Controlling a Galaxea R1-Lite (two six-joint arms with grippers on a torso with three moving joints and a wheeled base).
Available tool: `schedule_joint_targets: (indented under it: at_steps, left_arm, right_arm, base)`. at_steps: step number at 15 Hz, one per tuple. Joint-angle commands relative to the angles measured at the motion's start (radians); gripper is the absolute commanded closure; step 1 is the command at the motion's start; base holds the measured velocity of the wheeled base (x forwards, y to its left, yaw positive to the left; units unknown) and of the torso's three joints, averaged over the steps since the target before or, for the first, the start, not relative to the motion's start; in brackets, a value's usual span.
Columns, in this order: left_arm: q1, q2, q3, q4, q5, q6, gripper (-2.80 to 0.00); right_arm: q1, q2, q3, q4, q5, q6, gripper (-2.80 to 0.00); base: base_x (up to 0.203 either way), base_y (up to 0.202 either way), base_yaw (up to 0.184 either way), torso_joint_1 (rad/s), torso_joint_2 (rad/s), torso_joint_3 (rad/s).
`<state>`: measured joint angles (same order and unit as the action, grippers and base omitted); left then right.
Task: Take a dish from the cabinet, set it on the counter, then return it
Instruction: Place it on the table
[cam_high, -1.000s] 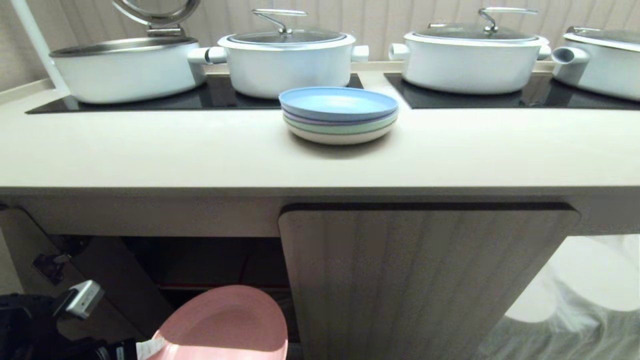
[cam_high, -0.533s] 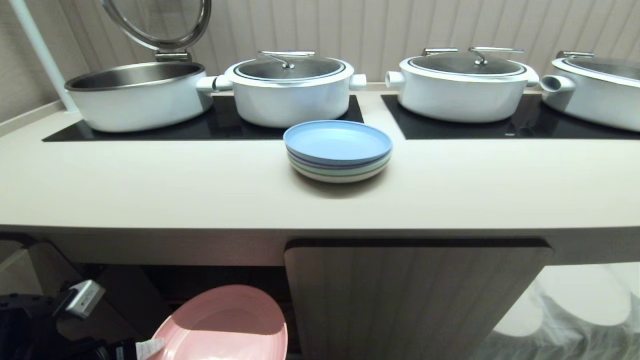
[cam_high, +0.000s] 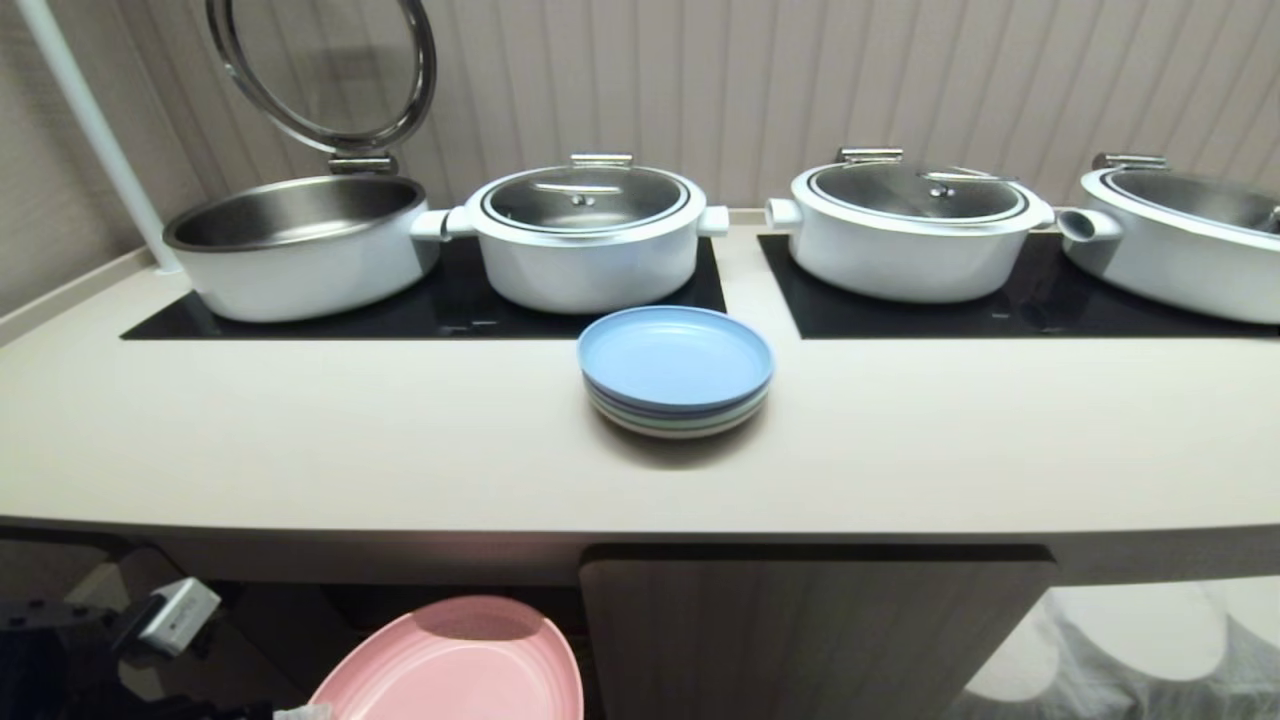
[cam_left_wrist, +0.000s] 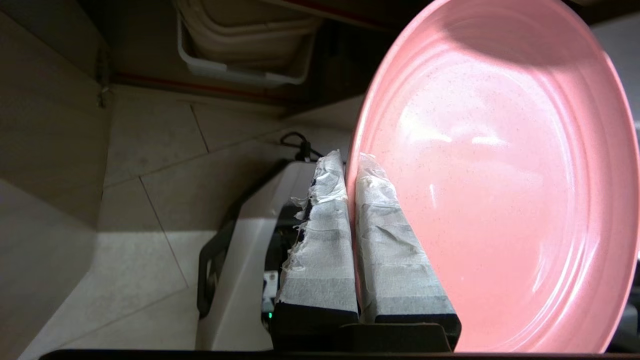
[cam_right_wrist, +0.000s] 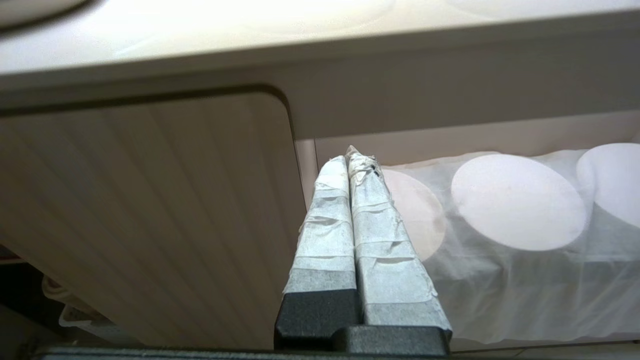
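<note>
1. Kitchen counter (cam_high: 300, 440), long and cream, runs across the head view with black cooktop panels (cam_high: 450, 305) along its back edge and a fluted wall behind.
2. Below its front edge, the left gripper (cam_left_wrist: 350, 165) is clamped on the rim of the pink dish (cam_left_wrist: 500, 175), taped fingers (cam_left_wrist: 322, 235) pinching the edge from both faces.
3. The dish (cam_high: 455, 665) hangs tilted in front of the open cabinet (cam_high: 400, 600), under the counter's left half, not yet above the worktop.
4. It looks light, stiff and smooth plastic; a rim pinch can let it swivel or slip, so a deep bite on the edge is safest.
5. Overhead, the counter's rounded front edge must be cleared before moving inward.
6. A blue-topped plate stack (cam_high: 676, 370) sits mid-worktop; bare surface lies to its left.
7. White pots (cam_high: 590, 240) line the back edge.
8. The right gripper (cam_right_wrist: 352, 160) is closed and empty, parked beside the closed cabinet door (cam_right_wrist: 150, 210).
</note>
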<state>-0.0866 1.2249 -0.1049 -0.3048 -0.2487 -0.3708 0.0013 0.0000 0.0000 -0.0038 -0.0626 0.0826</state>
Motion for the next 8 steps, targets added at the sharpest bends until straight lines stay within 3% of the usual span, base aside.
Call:
schedule_joint_targets:
  at_steps: [1,8]
  left_arm:
    - [-0.014,-0.042,-0.001,0.024,-0.017,-0.002,0.00]
    - [-0.027,-0.064,-0.002,0.062,-0.029,-0.002,0.00]
  right_arm:
    - [0.000,0.000,0.000,-0.002,0.000,0.000,0.00]
    - [0.000,0.000,0.000,-0.002,0.000,0.000,0.00]
  base:
    - [0.000,0.000,0.000,0.271,-0.57,-0.310]
    - [0.000,0.000,0.000,0.260,-0.55,-0.286]
